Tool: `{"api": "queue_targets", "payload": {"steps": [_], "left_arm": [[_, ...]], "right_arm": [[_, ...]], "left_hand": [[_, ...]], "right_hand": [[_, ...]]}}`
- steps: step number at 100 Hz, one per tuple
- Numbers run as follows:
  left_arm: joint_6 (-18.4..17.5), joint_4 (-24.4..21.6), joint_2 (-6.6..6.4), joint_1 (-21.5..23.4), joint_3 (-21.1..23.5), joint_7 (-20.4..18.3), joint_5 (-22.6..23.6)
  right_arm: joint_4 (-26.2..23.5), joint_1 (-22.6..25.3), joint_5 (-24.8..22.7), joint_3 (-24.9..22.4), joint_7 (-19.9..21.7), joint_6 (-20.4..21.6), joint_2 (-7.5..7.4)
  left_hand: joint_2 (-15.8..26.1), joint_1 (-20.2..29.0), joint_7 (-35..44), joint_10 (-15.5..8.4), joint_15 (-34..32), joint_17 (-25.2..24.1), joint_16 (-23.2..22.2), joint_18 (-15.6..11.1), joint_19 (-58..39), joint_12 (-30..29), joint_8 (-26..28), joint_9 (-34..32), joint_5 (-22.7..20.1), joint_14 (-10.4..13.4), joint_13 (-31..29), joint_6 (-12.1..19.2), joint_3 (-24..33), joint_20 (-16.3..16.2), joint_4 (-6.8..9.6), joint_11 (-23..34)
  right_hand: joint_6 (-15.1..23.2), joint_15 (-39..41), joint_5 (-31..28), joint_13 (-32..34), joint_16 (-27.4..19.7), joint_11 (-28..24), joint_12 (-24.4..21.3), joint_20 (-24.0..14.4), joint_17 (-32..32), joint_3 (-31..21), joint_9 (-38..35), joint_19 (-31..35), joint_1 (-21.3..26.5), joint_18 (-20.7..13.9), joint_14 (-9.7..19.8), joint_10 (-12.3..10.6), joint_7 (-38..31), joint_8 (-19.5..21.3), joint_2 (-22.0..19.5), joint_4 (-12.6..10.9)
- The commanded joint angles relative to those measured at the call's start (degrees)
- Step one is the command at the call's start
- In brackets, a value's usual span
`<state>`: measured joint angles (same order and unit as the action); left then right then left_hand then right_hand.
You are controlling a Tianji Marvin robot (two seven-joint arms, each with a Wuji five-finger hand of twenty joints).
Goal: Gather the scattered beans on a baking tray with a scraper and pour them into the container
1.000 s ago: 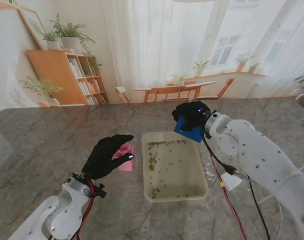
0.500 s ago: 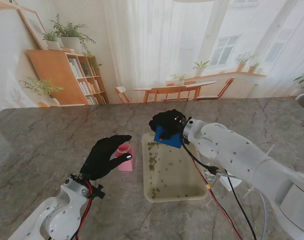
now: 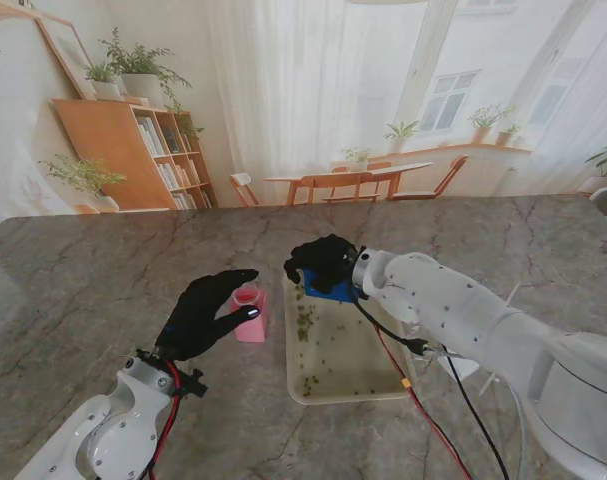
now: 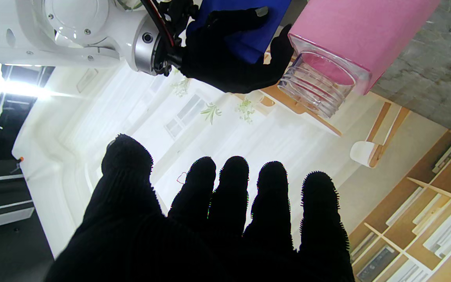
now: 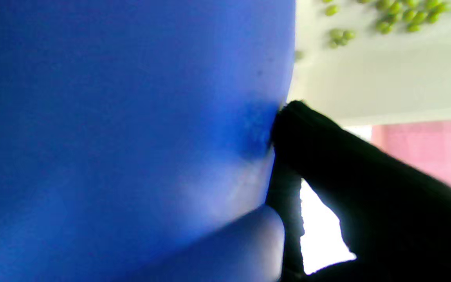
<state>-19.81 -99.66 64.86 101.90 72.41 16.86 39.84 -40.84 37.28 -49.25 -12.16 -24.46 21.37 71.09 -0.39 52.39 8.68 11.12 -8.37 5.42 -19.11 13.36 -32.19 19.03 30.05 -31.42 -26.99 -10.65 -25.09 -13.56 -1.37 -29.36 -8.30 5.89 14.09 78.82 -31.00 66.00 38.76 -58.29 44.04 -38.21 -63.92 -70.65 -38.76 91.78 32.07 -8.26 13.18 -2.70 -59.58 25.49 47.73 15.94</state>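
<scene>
Right hand [image 3: 323, 262] grips the blue scraper [image 3: 335, 288] at frame centre; left hand [image 3: 205, 312] hovers spread, empty. Beans [image 3: 305, 325] lie scattered across the baking tray [image 3: 403, 385]; pink container [image 3: 249, 312] awaits, unfilled.

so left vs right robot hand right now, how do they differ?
The right robot hand is shut on the blue scraper; the left robot hand holds nothing, fingers spread. The right robot hand is over the baking tray's far left corner; the left robot hand hovers off the tray beside the pink container. Both wear black gloves.
</scene>
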Motion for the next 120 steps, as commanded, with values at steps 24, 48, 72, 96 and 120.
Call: {"api": "queue_targets", "payload": {"steps": [24, 48, 72, 96, 120], "left_arm": [[-0.6, 0.6, 0.17, -0.6, -0.6, -0.9, -0.8], [-0.5, 0.7, 0.18, -0.7, -0.9, -0.7, -0.7], [-0.5, 0.8, 0.19, -0.9, -1.0, -0.7, -0.8], [-0.7, 0.8, 0.24, -0.8, -1.1, -0.3, -0.6], [-0.9, 1.0, 0.23, -1.0, -1.3, -0.4, -0.7]], "right_arm": [[-0.6, 1.5, -0.1, -0.7, 1.3, 1.0, -1.02], [-2.5, 2.6, -0.8, -2.1, 2.4, 1.3, -2.4], [-7.3, 5.5, -1.5, -6.9, 5.8, -0.6, -4.36], [-10.3, 7.4, -1.7, -10.4, 10.1, -2.0, -5.98], [-12.9, 10.1, -2.3, -15.1, 13.1, -4.3, -7.48]], "left_hand": [[3.2, 1.7, 0.6, -1.5, -0.7, 0.2, -0.5, -0.1, -1.0, 1.3, 0.7, -0.5, -1.4, 0.6, -0.7, 1.3, -0.9, -0.8, 5.91, 0.1], [3.2, 1.7, 0.7, -1.4, -0.8, 0.3, -0.5, -0.1, -1.0, 1.3, 0.7, -0.5, -1.5, 0.6, -0.9, 1.3, -0.9, -0.8, 5.91, 0.1], [3.2, 1.7, 0.7, -1.5, -0.8, 0.3, -0.6, -0.1, -1.0, 1.3, 0.7, -0.6, -1.6, 0.6, -0.9, 1.3, -0.9, -0.8, 5.9, 0.1], [3.1, 1.7, 0.7, -1.6, -0.8, 0.4, -0.6, 0.1, -1.1, 1.3, 0.7, -0.7, -1.7, 0.6, -1.0, 1.3, -1.0, -0.9, 5.9, 0.1], [3.1, 1.6, 0.8, -1.5, -0.9, 0.4, -0.6, 0.3, -1.2, 1.4, 0.8, -0.8, -1.7, 0.5, -1.1, 1.4, -1.0, -0.9, 5.9, 0.2]], "right_hand": [[-9.0, -4.1, 7.8, -7.9, -1.7, 6.6, -4.9, 0.1, 3.7, -2.7, 9.5, -1.2, -6.3, -5.5, -2.8, 6.0, 9.0, 5.2, -1.9, -6.9], [-12.5, -6.4, 10.9, -9.2, -2.9, 9.4, -7.0, 1.4, 5.7, -2.5, 12.6, -3.1, -7.1, -4.4, -4.2, 7.9, 14.5, 5.3, -1.9, -6.7], [-17.2, -8.6, 12.2, -7.9, -5.2, 9.6, -7.7, 2.6, 2.9, -3.3, 14.0, -7.8, -5.9, -9.7, -1.3, 9.9, 18.8, 6.1, 0.6, -6.6], [-20.8, -11.2, 7.7, -7.0, -6.3, 7.6, -5.6, 1.9, 1.8, -2.8, 11.2, -11.0, -6.1, -11.0, -0.4, 11.6, 17.3, 9.4, 1.1, -5.6], [-18.2, -15.2, 0.7, -2.4, -10.4, 2.7, -1.9, 0.2, 0.8, -1.8, 1.1, -11.0, -5.6, -11.3, -0.4, 10.8, 4.7, 13.1, -2.1, -4.6]]}}
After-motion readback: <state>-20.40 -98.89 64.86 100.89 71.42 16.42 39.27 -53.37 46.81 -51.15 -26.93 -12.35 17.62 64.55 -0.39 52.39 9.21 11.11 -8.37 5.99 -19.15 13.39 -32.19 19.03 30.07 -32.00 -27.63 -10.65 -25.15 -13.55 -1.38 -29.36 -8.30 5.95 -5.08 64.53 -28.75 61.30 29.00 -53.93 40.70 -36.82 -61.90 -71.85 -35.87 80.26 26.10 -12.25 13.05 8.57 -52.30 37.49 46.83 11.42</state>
